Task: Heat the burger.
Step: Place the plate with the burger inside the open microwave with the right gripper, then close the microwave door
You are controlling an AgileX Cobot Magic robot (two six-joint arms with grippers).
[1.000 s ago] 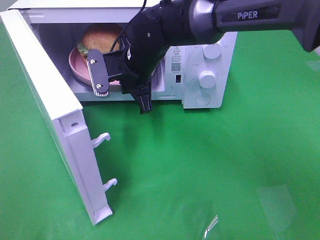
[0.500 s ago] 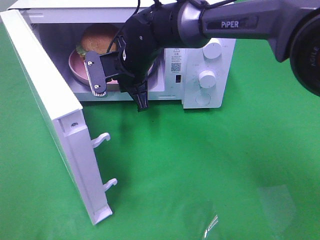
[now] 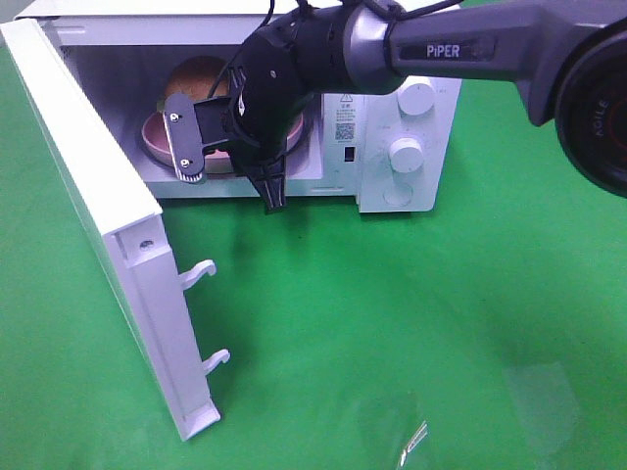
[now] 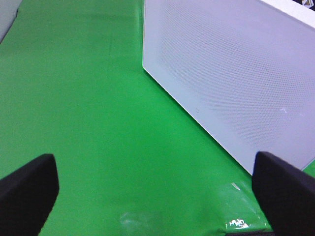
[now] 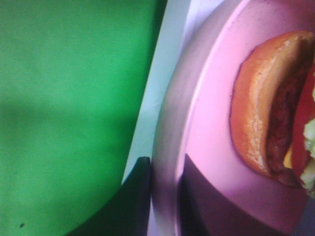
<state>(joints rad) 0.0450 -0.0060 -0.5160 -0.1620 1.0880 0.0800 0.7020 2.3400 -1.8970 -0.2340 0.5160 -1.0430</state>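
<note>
Bright green cloth (image 3: 421,323), white microwave (image 3: 441,137), white door (image 4: 236,78) with a fine dotted mesh, pink dish (image 5: 209,137), burger (image 5: 256,98) with golden-brown bun, dark brown patty, red filling and pale green lettuce, black left gripper (image 4: 157,187), black right gripper (image 5: 163,201), black arm (image 3: 529,39) with white lettering.

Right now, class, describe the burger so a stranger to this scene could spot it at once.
Find the white microwave with its door swung open. Inside sits a pink dish; the burger on it is the only food, with a golden-brown bun.
</note>
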